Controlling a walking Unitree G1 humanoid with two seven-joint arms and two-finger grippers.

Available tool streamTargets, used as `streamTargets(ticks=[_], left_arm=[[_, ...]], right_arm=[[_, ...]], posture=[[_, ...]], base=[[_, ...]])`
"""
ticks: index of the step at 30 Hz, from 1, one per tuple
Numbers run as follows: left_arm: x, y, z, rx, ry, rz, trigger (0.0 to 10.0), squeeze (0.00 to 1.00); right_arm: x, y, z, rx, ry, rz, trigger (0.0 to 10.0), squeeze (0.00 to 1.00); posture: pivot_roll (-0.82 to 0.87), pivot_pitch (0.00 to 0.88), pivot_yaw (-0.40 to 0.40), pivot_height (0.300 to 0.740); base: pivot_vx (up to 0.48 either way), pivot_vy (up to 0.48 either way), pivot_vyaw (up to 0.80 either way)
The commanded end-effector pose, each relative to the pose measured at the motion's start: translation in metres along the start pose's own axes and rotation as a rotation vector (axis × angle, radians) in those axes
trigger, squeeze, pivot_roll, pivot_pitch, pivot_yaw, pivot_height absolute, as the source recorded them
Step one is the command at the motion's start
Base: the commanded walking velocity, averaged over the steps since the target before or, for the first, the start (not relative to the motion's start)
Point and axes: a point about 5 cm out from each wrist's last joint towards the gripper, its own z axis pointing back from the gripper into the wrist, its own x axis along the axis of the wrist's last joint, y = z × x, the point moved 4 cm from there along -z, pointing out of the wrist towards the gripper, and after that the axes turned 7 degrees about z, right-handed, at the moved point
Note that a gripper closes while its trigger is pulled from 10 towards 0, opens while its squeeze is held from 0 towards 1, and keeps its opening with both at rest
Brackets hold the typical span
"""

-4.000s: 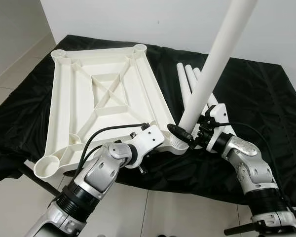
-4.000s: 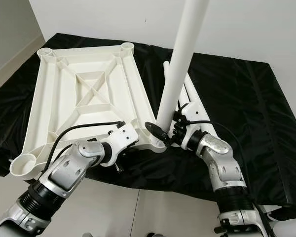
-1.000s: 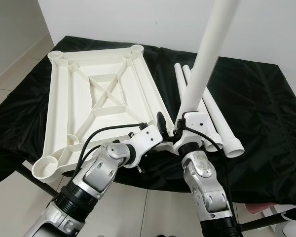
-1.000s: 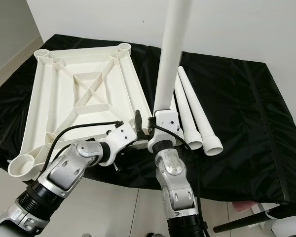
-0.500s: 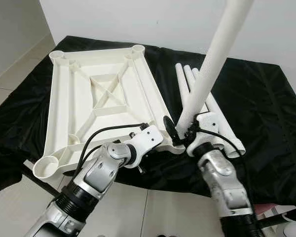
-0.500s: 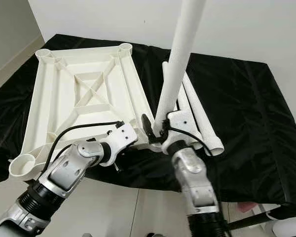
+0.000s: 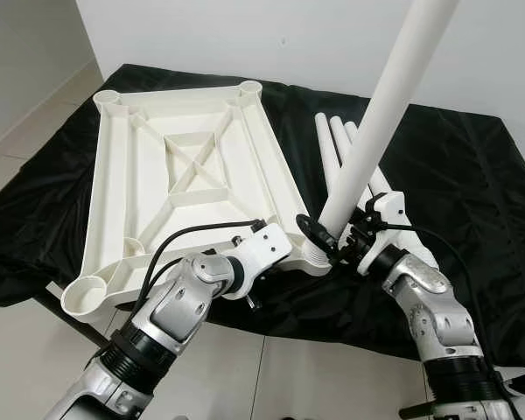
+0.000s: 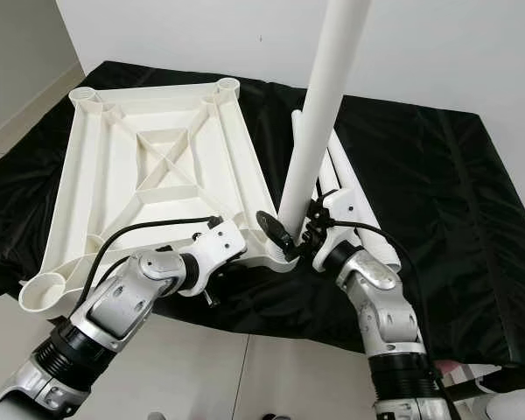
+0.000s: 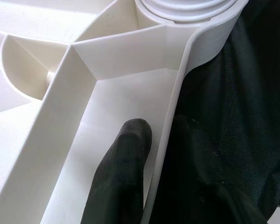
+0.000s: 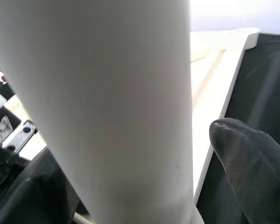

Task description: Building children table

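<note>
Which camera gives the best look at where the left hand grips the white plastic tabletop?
The left wrist view: one black finger lies inside the white plastic tabletop's rim, the other outside against the black cloth. In the eye views the left hand is mostly hidden behind its wrist.

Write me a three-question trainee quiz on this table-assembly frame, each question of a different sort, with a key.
1. True or false: the upright leg stands in a corner socket of the upturned tabletop.
2. What does the left claw grip? A) a loose leg B) the tabletop's rim C) the black cloth
3. Fill in: the spare legs lie on the cloth to the robot's ____ of the tabletop.

Key: 1 true. 2 B; the left wrist view shows one finger inside the rim and one outside. 3 right. The right claw stands open around the upright leg near its base.
</note>
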Motion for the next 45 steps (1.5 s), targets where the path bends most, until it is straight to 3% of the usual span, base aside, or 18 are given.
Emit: streamTargets(ticks=[1, 11, 16, 17, 21, 22, 33, 34, 36, 37, 45], left_arm=[[-0.001, -0.008, -0.002, -0.032, 0.001, -0.004, 10.0, 0.0], [-0.003, -0.007, -0.001, -0.028, 0.006, 0.001, 10.0, 0.0], [-0.002, -0.007, -0.001, -0.029, 0.006, 0.0, 10.0, 0.0], [-0.003, -0.008, -0.002, -0.031, 0.007, -0.001, 10.0, 0.0], [-0.003, -0.008, -0.002, -0.032, 0.007, -0.001, 10.0, 0.0], [-0.002, -0.008, -0.002, -0.032, 0.007, -0.001, 10.0, 0.0], [-0.003, -0.007, -0.001, -0.029, 0.01, 0.0, 10.0, 0.0], [-0.003, -0.007, -0.001, -0.029, 0.01, 0.002, 10.0, 0.0], [-0.003, -0.007, -0.001, -0.029, 0.01, 0.004, 10.0, 0.0], [-0.004, -0.008, -0.002, -0.03, 0.01, 0.005, 10.0, 0.0], [-0.005, -0.013, -0.004, -0.041, 0.01, 0.006, 10.0, 0.0]], right_arm=[[-0.006, 0.0, 0.001, 0.083, 0.034, -0.001, 10.0, 0.0], [-0.004, -0.016, 0.001, 0.163, 0.064, 0.023, 10.0, 0.0], [-0.004, -0.015, 0.001, 0.196, 0.063, 0.035, 10.0, 0.0], [-0.004, -0.014, 0.001, 0.213, 0.064, 0.046, 4.2, 0.0], [-0.005, -0.014, 0.002, 0.22, 0.062, 0.046, 4.2, 0.0], [-0.004, -0.014, 0.002, 0.223, 0.062, 0.045, 0.0, 0.0], [-0.002, -0.008, 0.004, 0.2, 0.028, 0.03, 0.0, 0.0], [-0.001, -0.008, 0.005, 0.184, 0.018, 0.03, 0.9, 0.0], [0.0, -0.007, 0.005, 0.174, 0.011, 0.03, 0.9, 0.0], [0.002, -0.005, 0.006, 0.136, -0.007, 0.018, 10.0, 0.0], [0.006, 0.001, 0.006, 0.033, -0.048, -0.004, 10.0, 0.0]], posture=[[-0.09, 0.127, 0.013, 0.74], [-0.09, 0.132, 0.016, 0.74], [-0.09, 0.128, 0.015, 0.74], [-0.09, 0.128, 0.016, 0.74], [-0.09, 0.128, 0.016, 0.74], [-0.09, 0.128, 0.017, 0.74], [-0.09, 0.137, 0.013, 0.74], [-0.1, 0.136, 0.012, 0.74], [-0.1, 0.135, 0.011, 0.74], [-0.1, 0.133, 0.008, 0.74], [-0.11, 0.124, 0.009, 0.74]], base=[[0.0, 0.0, 0.0], [0.0, 0.0, 0.0], [0.0, 0.0, 0.0], [0.0, 0.0, 0.0], [0.0, 0.0, 0.0], [0.0, 0.0, 0.0], [0.0, 0.0, 0.0], [0.0, 0.0, 0.0], [0.0, 0.0, 0.0], [0.0, 0.0, 0.0], [0.0, 0.0, 0.0]])
